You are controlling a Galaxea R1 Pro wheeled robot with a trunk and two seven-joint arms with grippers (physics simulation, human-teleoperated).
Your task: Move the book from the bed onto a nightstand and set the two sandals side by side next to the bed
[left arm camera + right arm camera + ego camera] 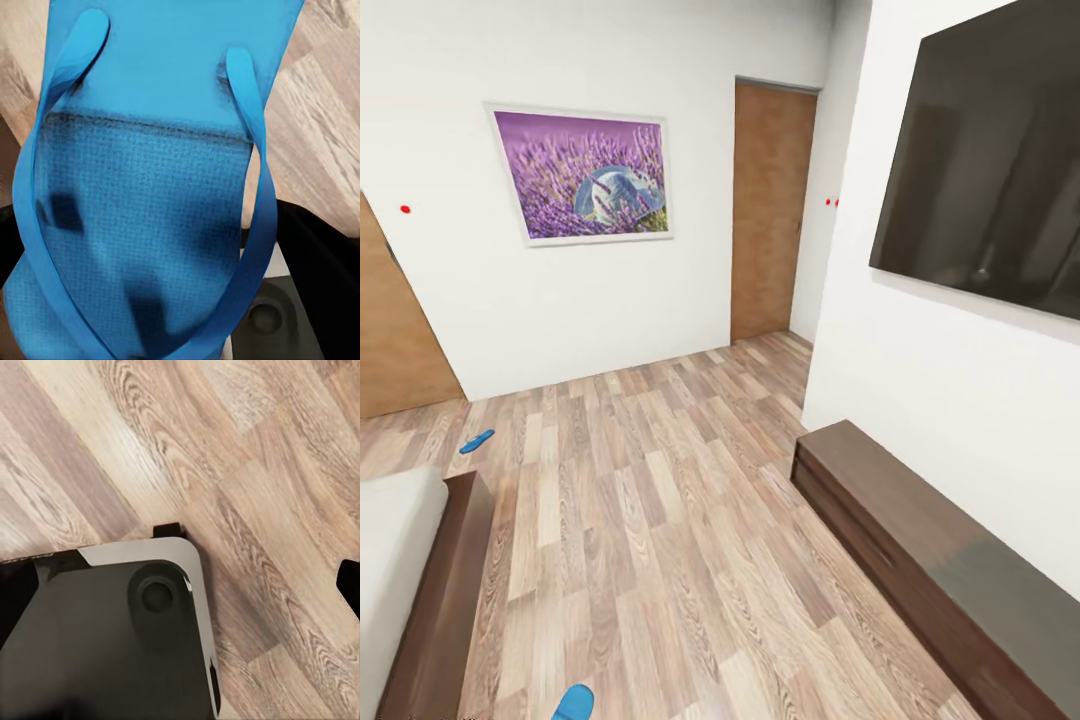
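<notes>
Two sandals show here, well apart, in a white-walled bedroom whose wood-plank floor [660, 520] takes up a large part of the head view; going down in size, the dark wall screen [990, 160], the long low bench [930, 560] beneath it, the corner of the bed [410, 570] with its grey mattress and brown frame, the closed door [770, 210], and the lavender picture [585, 175]. One blue sandal [477, 441] lies on the floor beyond the bed's corner, near the far wall. The other sandal [150, 202] sits close before the left wrist camera, straps toward it, apparently carried; its tip shows at the head view's lower edge. I cannot tell how the left jaws stand, though they seem to be pinching it; the right jaws I cannot tell either, that camera showing floor and the robot's dark base [105, 630]. To do this step well, I judge the robot should drive toward the lying sandal and lower the carried one flat, parallel, just beside it, close to the bed frame. The book is not yet dealt with.
</notes>
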